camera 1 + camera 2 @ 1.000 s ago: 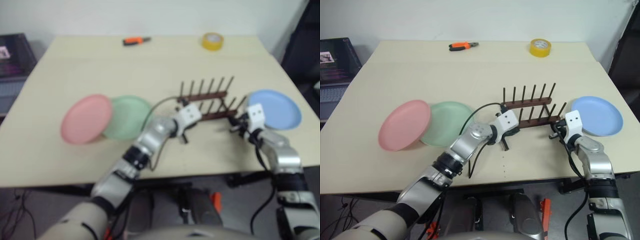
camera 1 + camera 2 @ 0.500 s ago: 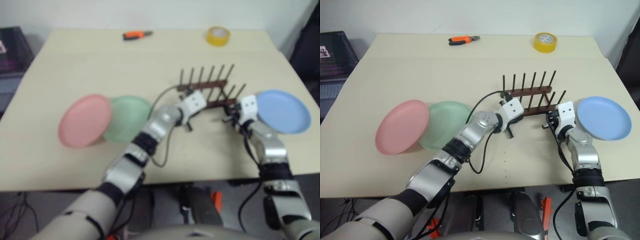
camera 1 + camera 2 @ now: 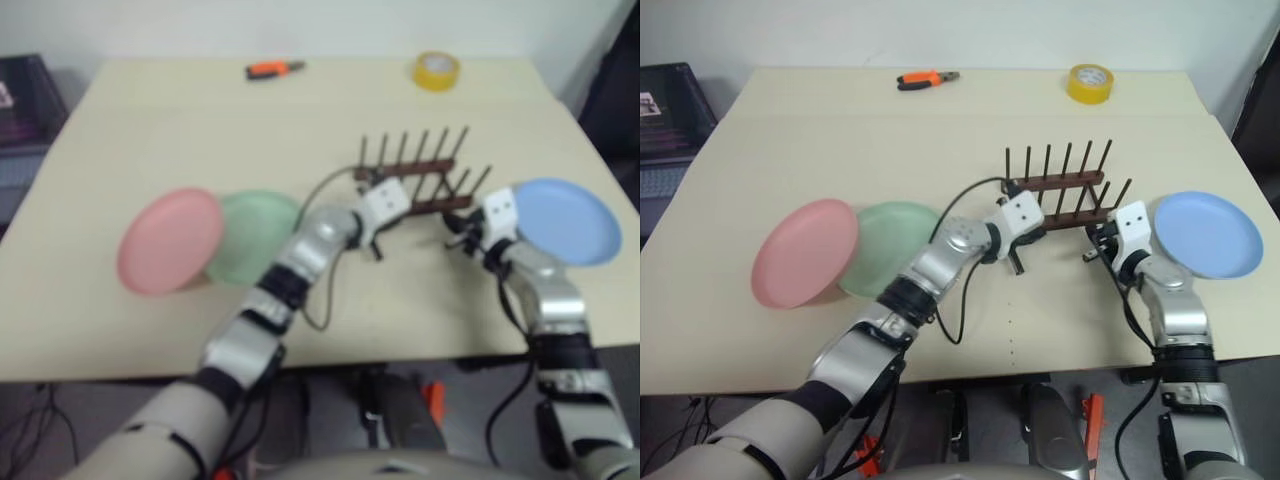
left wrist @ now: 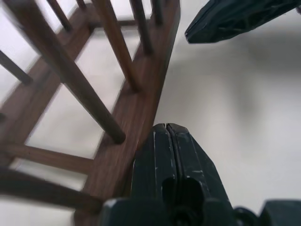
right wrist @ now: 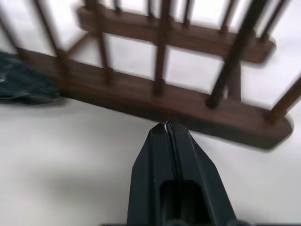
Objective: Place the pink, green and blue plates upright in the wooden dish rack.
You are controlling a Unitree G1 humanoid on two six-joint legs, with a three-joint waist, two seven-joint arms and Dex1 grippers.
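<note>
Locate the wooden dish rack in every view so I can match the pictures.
Left eye view: wooden dish rack right of centre, between green plate and blue plate.
Right eye view: same spot.
Left wrist view: near rail and pegs close up.
Right wrist view: both rails across the frame.
Shared landmark: the rack's near rail, by both shut grippers.

We see orange-handled pliers (image 3: 927, 78) and a yellow tape roll (image 3: 1090, 83) lying well apart along the far edge of the pale desk (image 3: 840, 150), with a laptop (image 3: 670, 120) off its left side.
</note>
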